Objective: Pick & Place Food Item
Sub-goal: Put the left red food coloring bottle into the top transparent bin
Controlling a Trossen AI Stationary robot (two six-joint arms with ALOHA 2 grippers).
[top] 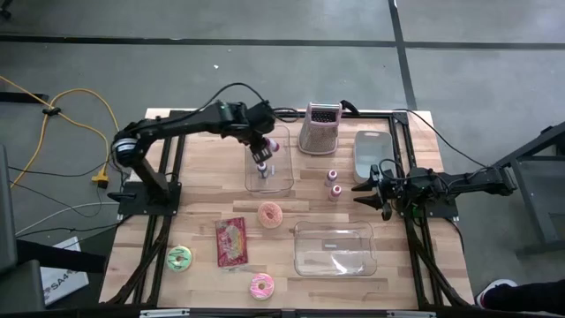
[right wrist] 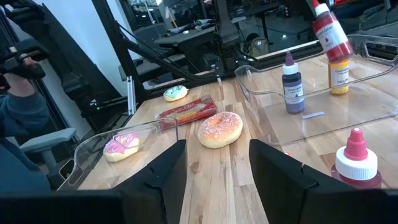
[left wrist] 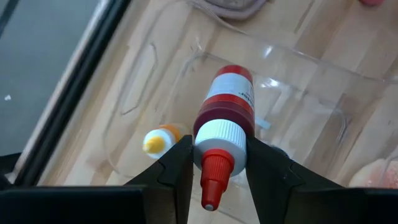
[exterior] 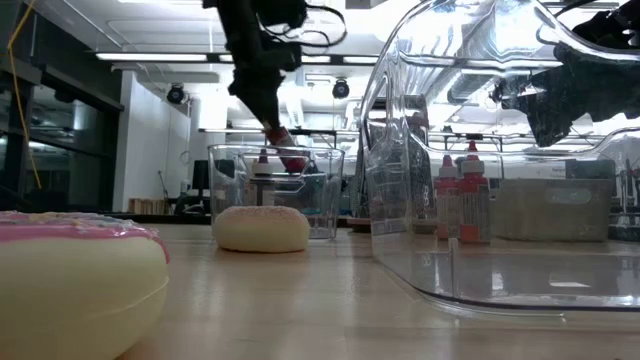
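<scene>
While a red bottle is clamped by the left gripper above the clear bin, the wooden table is ringed by grey floor, right gripper left spread, idle beyond the bin.

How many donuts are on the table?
3. A green donut lies near the table's front left corner, a pink donut at the front edge, and a sugared donut mid-table, in front of the far clear bin. None looks hidden.
</scene>
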